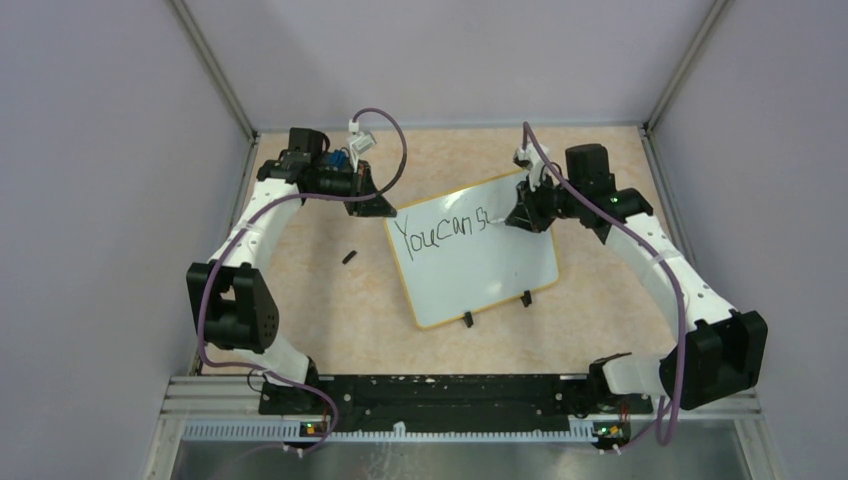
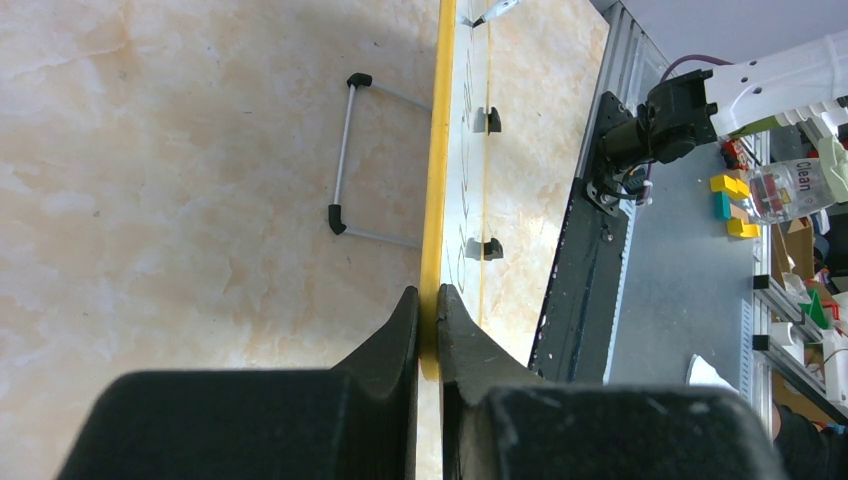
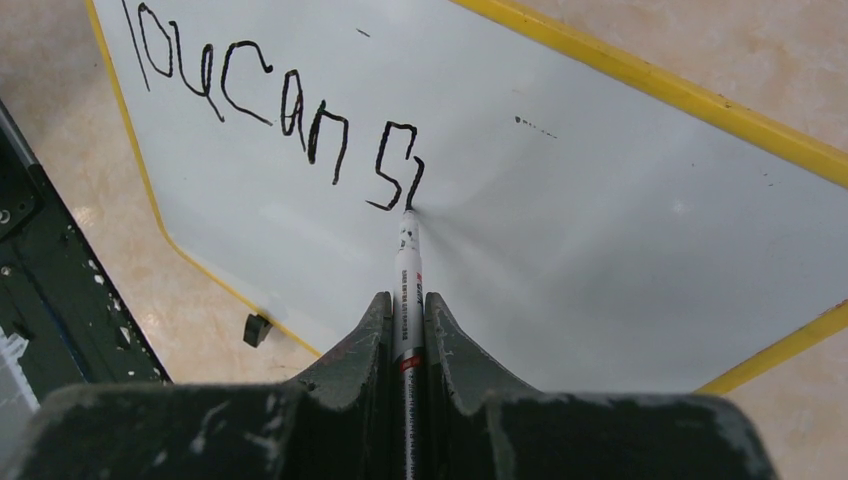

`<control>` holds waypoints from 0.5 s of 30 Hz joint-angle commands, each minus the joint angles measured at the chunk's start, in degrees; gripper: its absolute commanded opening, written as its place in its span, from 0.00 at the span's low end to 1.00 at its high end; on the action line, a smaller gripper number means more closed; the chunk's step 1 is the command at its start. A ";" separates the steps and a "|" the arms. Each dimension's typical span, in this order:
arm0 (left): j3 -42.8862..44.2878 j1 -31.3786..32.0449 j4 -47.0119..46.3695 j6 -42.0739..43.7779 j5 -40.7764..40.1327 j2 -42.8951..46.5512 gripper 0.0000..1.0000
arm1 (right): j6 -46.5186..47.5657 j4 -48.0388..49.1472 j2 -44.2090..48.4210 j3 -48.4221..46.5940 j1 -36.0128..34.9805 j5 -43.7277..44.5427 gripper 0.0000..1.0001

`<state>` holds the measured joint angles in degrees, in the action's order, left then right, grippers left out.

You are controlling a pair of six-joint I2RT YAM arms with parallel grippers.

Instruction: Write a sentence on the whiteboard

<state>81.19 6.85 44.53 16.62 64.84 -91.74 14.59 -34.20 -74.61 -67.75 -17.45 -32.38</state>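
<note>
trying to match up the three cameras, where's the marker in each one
Top external: the marker is right of centre, held in the right claw, with its tip on the whiteboard.
Left wrist: only its tip shows, at the top edge, right of centre.
Right wrist: bottom centre, running up out of the claw to the lettering.
Shared landmark: the whiteboard's yellow rim, seen in all three views.

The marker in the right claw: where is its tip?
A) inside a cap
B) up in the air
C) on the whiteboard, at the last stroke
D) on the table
C: the right wrist view shows the marker, pinched in the right claw, with its tip on the whiteboard at the end of the unfinished sentence.
</note>
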 commanded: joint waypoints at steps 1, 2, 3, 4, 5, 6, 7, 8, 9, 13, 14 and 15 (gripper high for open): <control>-0.76 0.35 -0.33 0.96 0.65 1.48 0.00 | 1.73 0.19 1.49 0.15 0.23 1.27 0.00; -0.70 0.35 -0.32 0.96 0.64 1.49 0.00 | 1.95 0.01 1.42 -0.15 0.26 1.65 0.00; -0.67 0.35 -0.32 0.96 0.64 1.56 0.00 | 2.08 -0.24 1.42 -0.52 0.27 2.01 0.00; -0.61 0.35 -0.32 1.02 0.64 1.61 0.00 | 2.29 -0.41 1.33 -0.85 0.38 2.32 0.00; -0.66 0.35 -0.32 1.04 0.64 1.64 0.00 | 2.43 -0.50 1.29 -1.23 0.45 2.59 0.00; -0.67 0.35 -0.32 1.04 0.64 1.65 0.00 | 2.54 -0.58 1.20 -1.65 0.57 2.66 0.00; -0.74 0.35 -0.25 1.12 0.55 1.72 0.00 | 2.55 -0.60 1.09 -2.11 0.79 2.73 0.00; -0.71 0.35 -0.33 1.13 0.55 1.75 0.00 | 2.55 -0.70 0.94 -2.47 0.83 2.76 0.00; -0.83 0.35 -0.32 1.09 0.51 1.71 0.00 | 2.43 -0.66 0.81 -2.86 0.88 2.84 0.00; -0.86 0.35 -0.37 1.10 0.72 1.66 0.00 | 1.61 0.12 0.31 -4.01 1.01 3.11 0.00; -0.84 0.35 -0.33 1.13 0.73 1.70 0.00 | 1.59 0.25 0.18 -4.42 0.97 3.26 0.00; -0.90 0.35 -0.27 1.21 0.65 1.66 0.00 | 1.51 0.34 0.06 -4.68 1.01 3.54 0.00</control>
<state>81.08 6.85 44.38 16.62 64.88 -91.74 15.44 -35.88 -74.65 -68.45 -17.32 -31.20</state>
